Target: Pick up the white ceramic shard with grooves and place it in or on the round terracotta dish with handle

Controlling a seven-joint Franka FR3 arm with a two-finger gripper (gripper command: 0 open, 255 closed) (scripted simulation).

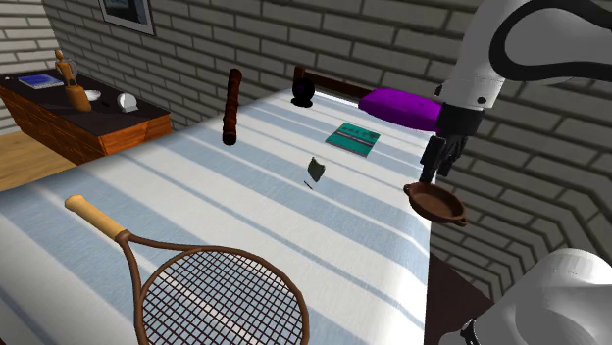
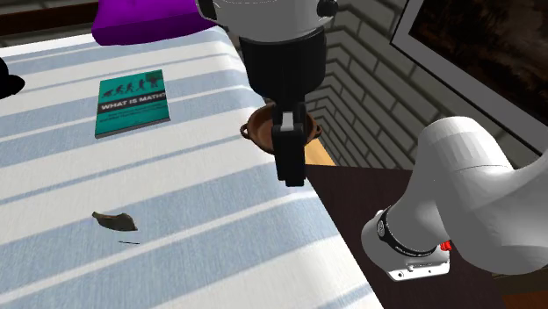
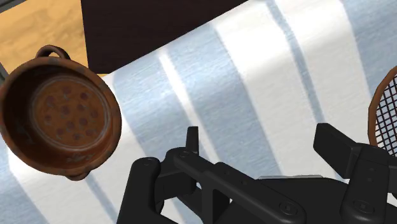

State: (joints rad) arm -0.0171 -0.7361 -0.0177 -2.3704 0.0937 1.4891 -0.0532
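barely begun, by the look of it. spotted the shard [image 1: 316, 172] near the middle of the shoulder view, lying on the striped bedcover [image 1: 196, 196] (dark brownish-grey here rather than white, and too small to make out any grooves). same shard [image 2: 114, 220] at lower left of the second exterior view, flat on the cloth. untouched, and well apart from the gripper [image 1: 430, 176].

found that gripper at the right of the shoulder view, hanging just above the brown dish [image 1: 436, 203] at the bedcover's edge. in the second exterior view, hanging a little above the frame's middle and hiding part of the dish behind it. fingers [image 3: 191, 137] spread wide in the wrist view, with only striped cloth between them. clasping nothing. dish off to one side of the fingers there, and empty.

so: no grasp, no lift, no placing yet. left to do, judging from this: swing away from the dish toward the shard, come down over it, close on it, carry it back, set it in the dish. also noted a teal book [image 2: 132, 102] at upper left of the second exterior view and a racket [image 1: 216, 284] at lower left of the shoulder view, both seemingly off the straight path.
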